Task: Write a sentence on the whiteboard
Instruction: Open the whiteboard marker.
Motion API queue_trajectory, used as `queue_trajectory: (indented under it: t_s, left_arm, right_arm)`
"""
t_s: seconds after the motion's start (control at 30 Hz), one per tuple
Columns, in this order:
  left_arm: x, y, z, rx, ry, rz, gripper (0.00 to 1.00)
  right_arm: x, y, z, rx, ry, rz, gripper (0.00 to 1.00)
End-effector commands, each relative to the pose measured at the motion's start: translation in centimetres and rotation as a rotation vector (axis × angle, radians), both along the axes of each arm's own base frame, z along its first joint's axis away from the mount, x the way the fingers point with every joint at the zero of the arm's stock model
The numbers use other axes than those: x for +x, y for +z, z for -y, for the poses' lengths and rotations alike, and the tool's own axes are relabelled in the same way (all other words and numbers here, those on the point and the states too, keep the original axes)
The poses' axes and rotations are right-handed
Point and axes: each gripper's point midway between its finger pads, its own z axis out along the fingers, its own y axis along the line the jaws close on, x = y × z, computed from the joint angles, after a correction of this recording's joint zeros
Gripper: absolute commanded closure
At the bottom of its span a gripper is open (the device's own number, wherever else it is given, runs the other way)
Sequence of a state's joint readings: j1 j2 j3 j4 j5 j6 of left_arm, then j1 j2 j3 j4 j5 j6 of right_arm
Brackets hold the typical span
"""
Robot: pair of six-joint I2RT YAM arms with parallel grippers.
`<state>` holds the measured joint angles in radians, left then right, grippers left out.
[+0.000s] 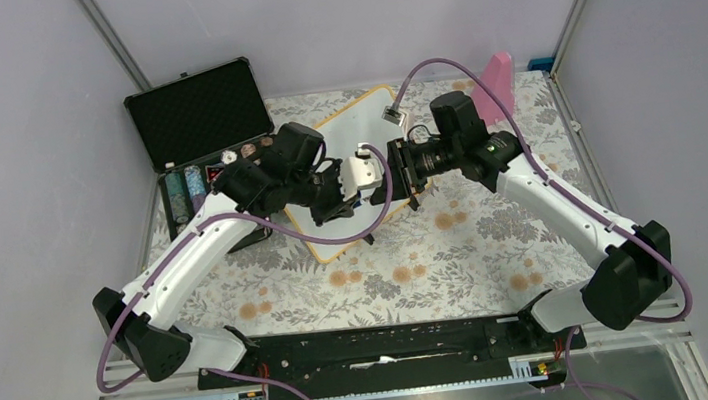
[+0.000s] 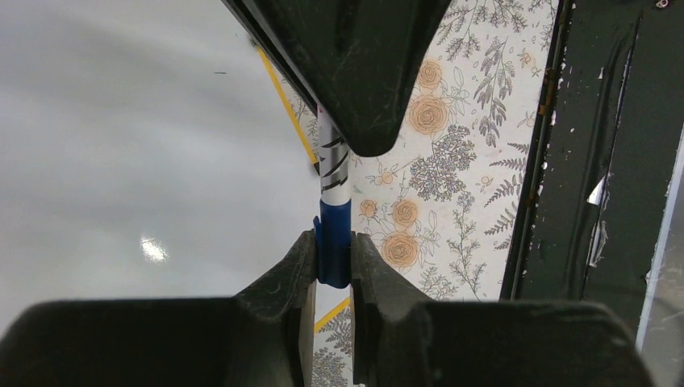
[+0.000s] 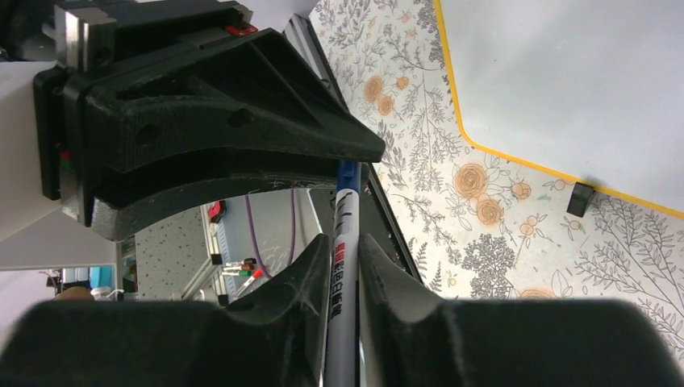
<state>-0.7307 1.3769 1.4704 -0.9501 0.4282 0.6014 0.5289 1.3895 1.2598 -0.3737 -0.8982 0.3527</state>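
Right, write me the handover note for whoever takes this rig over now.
Left gripper: shut on the blue cap of the marker.
Right gripper: closed on the marker's white barrel.
Where things are: the marker hangs between the two arms over the edge of the whiteboard, which lies flat on the floral cloth.
Done: marker is up and held at both ends, with the cap on.
Left: pull the cap off, then write the sentence. No writing shows on the parts of the board in view.
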Motion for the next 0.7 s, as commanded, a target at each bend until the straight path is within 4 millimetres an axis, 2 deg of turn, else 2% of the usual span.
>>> queue_trajectory:
  t_s: [0.0,0.1,0.23,0.37,0.43,0.5,0.67]
  left_arm:
    - [0.2,1.6,0.8,-0.038,-0.005,0.021,1.00]
    - [0.2,1.9,0.9,-0.045,0.005,0.017,1.00]
    - [0.2,1.9,1.0,-0.045,0.007,0.015,1.00]
    - [0.4,1.9,1.0,-0.055,0.026,0.017,1.00]
    - [0.4,2.0,1.0,-0.069,0.038,0.018,0.94]
    - [0.2,2.2,1.1,-0.091,0.049,0.017,0.83]
    - [-1.0,2.9,1.4,-0.176,0.047,-0.002,0.81]
  right_arm:
    - [0.4,1.4,-0.3,0.014,-0.005,0.067,0.77]
    - [0.2,1.3,-0.3,0.018,0.004,0.063,0.80]
    - [0.1,1.2,-0.3,0.017,0.008,0.061,1.00]
    - [0.0,1.5,-0.3,0.022,0.008,0.068,1.00]
    - [0.0,1.8,-0.3,0.028,0.009,0.073,1.00]
    - [0.0,2.0,-0.3,0.031,0.009,0.074,1.00]
    - [0.1,2.4,-0.3,0.047,-0.004,0.098,1.00]
